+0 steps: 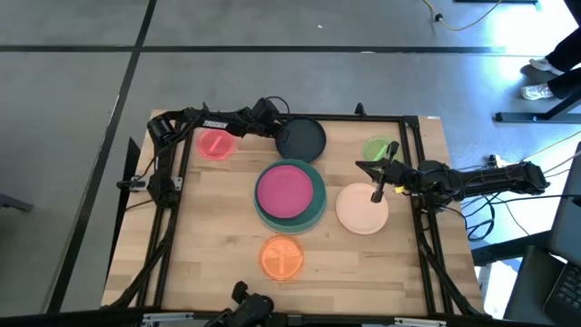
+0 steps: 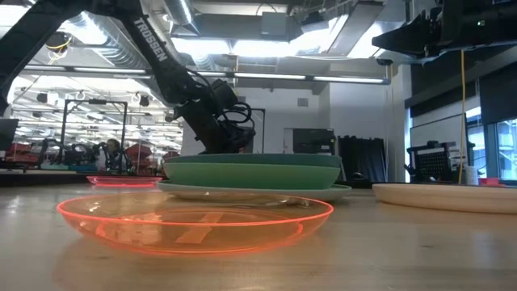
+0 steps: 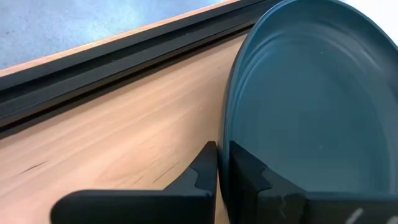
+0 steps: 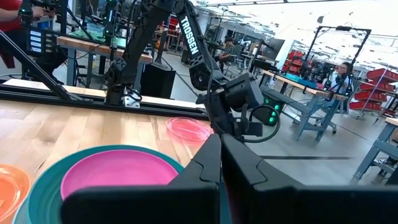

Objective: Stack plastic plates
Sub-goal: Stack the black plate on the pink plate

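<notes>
My left gripper is at the far side of the table, shut on the dark navy plate. My right gripper hangs shut and empty above the peach plate, which lies flat on the table. In the middle, the magenta plate lies in the teal plate, stacked on lighter plates. Lying alone are the orange plate, the small pink plate and the small green plate. My left gripper pinches the dark navy plate's rim on the plate's left side, one finger outside the rim and one inside the dish. The fingers come across the rim from the table's left. Whether the plate is lifted clear, I cannot tell.
A black frame rail runs along the table's far edge just behind the navy plate, and rails line the sides. Bare wood lies near left and near right. People stand in the room beyond.
</notes>
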{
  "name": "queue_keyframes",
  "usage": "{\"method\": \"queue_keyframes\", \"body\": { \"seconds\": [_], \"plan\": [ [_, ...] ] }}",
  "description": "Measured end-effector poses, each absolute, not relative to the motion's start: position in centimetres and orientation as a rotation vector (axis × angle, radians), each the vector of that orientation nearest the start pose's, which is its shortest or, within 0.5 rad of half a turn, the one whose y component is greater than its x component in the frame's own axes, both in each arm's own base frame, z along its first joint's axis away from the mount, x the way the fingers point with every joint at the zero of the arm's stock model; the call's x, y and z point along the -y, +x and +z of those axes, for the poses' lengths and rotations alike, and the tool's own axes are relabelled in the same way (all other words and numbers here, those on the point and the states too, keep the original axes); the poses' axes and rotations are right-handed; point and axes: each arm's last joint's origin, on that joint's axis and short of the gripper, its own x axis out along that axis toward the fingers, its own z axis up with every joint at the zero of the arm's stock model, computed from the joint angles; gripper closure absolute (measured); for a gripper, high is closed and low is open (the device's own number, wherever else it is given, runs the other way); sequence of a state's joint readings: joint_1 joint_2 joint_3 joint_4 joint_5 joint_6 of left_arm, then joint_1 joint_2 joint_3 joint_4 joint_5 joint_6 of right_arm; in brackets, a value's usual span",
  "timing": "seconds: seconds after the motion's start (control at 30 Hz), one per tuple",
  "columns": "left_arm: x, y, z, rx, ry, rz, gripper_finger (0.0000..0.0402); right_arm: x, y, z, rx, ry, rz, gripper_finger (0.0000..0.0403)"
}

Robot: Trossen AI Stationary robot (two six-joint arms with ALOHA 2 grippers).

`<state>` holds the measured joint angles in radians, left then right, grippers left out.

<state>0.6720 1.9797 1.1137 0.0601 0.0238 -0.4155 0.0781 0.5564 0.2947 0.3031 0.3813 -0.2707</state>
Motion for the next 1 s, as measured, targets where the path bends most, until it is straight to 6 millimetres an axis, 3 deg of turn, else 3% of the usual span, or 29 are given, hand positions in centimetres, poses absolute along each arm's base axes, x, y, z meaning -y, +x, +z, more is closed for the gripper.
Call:
{"method": "queue_keyframes", "body": {
  "seconds": [0.57,0.8,1.0],
  "plan": [
    [-24.8,31.7,14.2,-0.525,-0.622,0.731,0.0388,0.0,14.3,24.1,-0.001,-0.259,-0.307,0.0395],
    [-24.2,31.3,18.4,-0.429,-0.534,0.730,0.0388,0.0,14.3,24.1,-0.001,-0.259,-0.307,0.0395],
    [-21.5,30.8,22.8,-0.425,-0.452,0.652,0.0388,0.0,14.3,24.1,-0.002,-0.259,-0.306,0.0395]
  ]
}}
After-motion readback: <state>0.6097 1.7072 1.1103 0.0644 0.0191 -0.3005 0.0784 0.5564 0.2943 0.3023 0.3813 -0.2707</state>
